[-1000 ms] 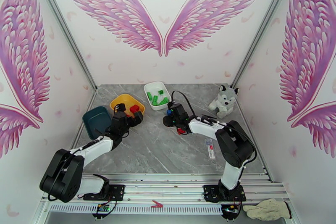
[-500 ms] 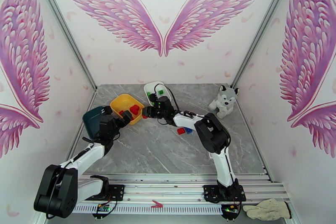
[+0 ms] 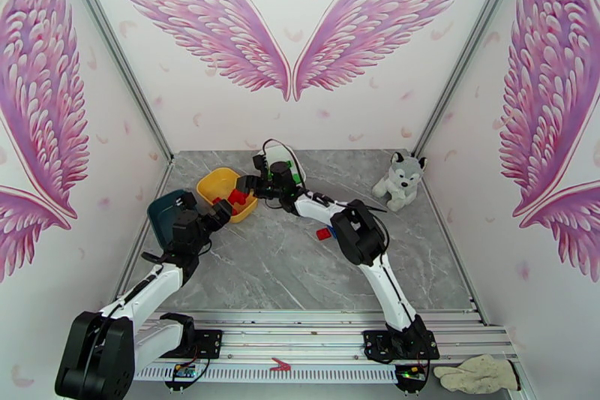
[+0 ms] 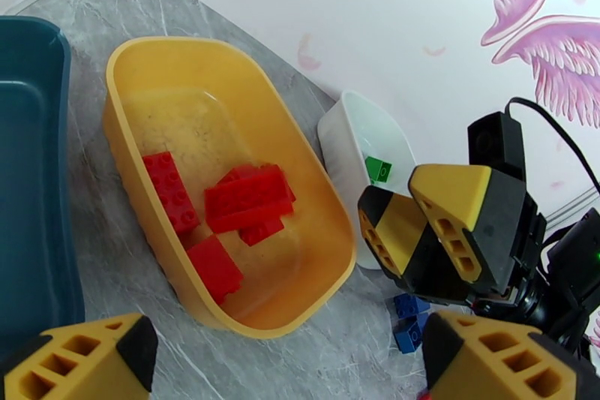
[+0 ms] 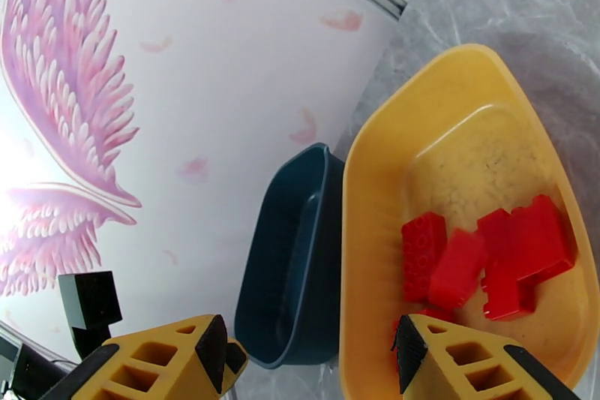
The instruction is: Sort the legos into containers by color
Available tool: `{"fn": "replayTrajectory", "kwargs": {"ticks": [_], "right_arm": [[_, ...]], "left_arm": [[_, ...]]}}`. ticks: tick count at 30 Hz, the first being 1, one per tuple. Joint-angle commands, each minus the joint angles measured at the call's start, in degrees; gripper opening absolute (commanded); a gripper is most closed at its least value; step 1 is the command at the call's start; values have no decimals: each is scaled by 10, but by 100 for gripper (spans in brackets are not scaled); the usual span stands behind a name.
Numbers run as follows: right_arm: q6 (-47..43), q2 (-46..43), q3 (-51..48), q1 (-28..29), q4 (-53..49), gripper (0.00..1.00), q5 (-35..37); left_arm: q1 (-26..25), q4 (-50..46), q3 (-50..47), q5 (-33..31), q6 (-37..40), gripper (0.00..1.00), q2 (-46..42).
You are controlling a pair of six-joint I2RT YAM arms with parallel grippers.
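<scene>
Right end effector (image 5: 307,353) brought left over yellow dish (image 5: 375,169), jaws now parted, nothing held: load judged released among red legos (image 5: 480,266). Left end effector (image 4: 289,349) held wide open, empty. Blue legos (image 4: 409,319) left unsorted on worktop.

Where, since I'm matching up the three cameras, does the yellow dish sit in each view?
Top external: the yellow dish is left of centre, towards the back.
Left wrist: the yellow dish is centre-left, with red legos inside.
Right wrist: the yellow dish is in the right half of the picture.
Shared landmark: the dark teal dish lies beside it in all three.
</scene>
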Motion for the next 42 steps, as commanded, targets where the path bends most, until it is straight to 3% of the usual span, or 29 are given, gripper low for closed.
{"fn": "replayTrajectory", "kwargs": {"ticks": [1, 11, 18, 24, 35, 42], "right_arm": [[-50, -69, -42, 3, -48, 65, 32], [-167, -292, -314, -29, -176, 72, 246], [-184, -453, -509, -81, -227, 73, 350], [-165, -589, -630, -136, -248, 73, 337], [-152, -850, -710, -146, -364, 83, 368], [-152, -912, -723, -148, -398, 85, 373]], "left_arm": [[-9, -18, 5, 8, 18, 99, -3], [-125, -16, 76, -3, 94, 93, 120], [-203, 28, 134, 50, 164, 83, 240], [-286, 23, 208, 79, 269, 76, 336], [-364, 20, 314, 101, 355, 74, 489], [-394, -22, 373, 70, 406, 72, 537]]}}
